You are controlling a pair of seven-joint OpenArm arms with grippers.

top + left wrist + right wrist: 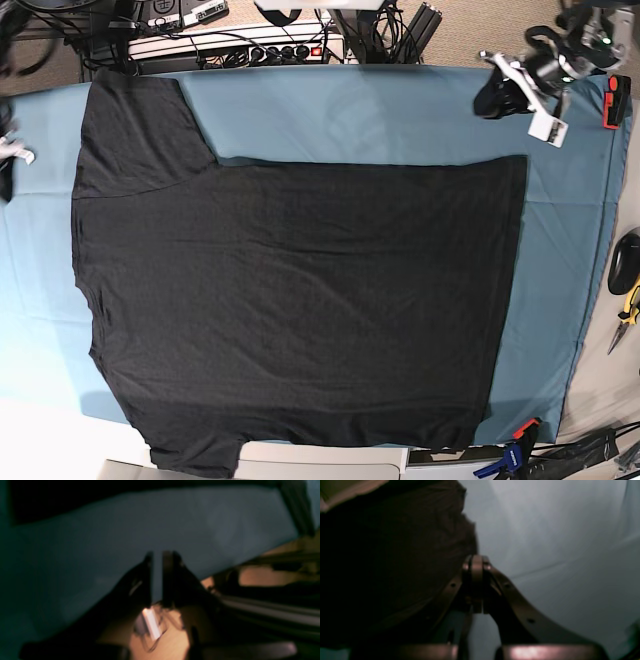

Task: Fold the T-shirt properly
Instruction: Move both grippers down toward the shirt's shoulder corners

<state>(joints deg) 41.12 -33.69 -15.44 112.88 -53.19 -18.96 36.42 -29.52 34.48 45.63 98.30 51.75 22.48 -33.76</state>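
Your T-shirt (300,310) lies flat across the worktop (350,115), unfolded; every fold remains; left end effector (157,580) slightly parted, empty; right end effector (477,566) pressed together, empty.

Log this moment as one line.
T-shirt: flat, plain side up on blue cloth | left claw: slightly ajar, empty | right claw: shut, empty

L arm sits at the far corner of the table on base view's right, left gripper (497,97) high over that corner, jaws a narrow slit apart (157,577), nothing between. R arm barely in view at base view's left edge, near the far corner; right gripper (477,566) has tips pressed together, holding nothing visible.
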